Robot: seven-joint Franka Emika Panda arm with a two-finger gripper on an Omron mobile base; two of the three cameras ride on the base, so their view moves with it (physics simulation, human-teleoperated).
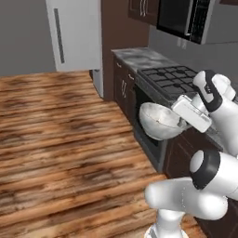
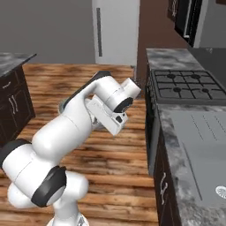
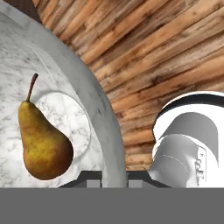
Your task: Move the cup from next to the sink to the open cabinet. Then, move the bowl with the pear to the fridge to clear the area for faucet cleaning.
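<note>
My gripper (image 3: pixel 114 177) is shut on the rim of the grey-white marbled bowl (image 3: pixel 70 78), which hangs in the air over the wooden floor. A brown-yellow pear (image 3: pixel 43 140) lies on the bowl's bottom. From the left base the bowl (image 1: pixel 158 121) is seen tilted in front of the oven, with the gripper (image 1: pixel 179 123) at its right rim. The light-grey fridge (image 1: pixel 74 32) with its dark bar handle stands far off at the back; it is also in the right base view (image 2: pixel 114 31). The grey sink (image 2: pixel 203 145) lies in the counter to the right. The cup, the open cabinet and the faucet are out of view.
A black gas stove (image 1: pixel 169 76) sits in the counter beside the arm, with a microwave (image 1: pixel 186 18) above it. Dark lower cabinets (image 1: pixel 123 86) run toward the fridge. Another dark cabinet (image 2: pixel 13 103) stands at the left. Wide wooden floor (image 1: pixel 60 139) lies between.
</note>
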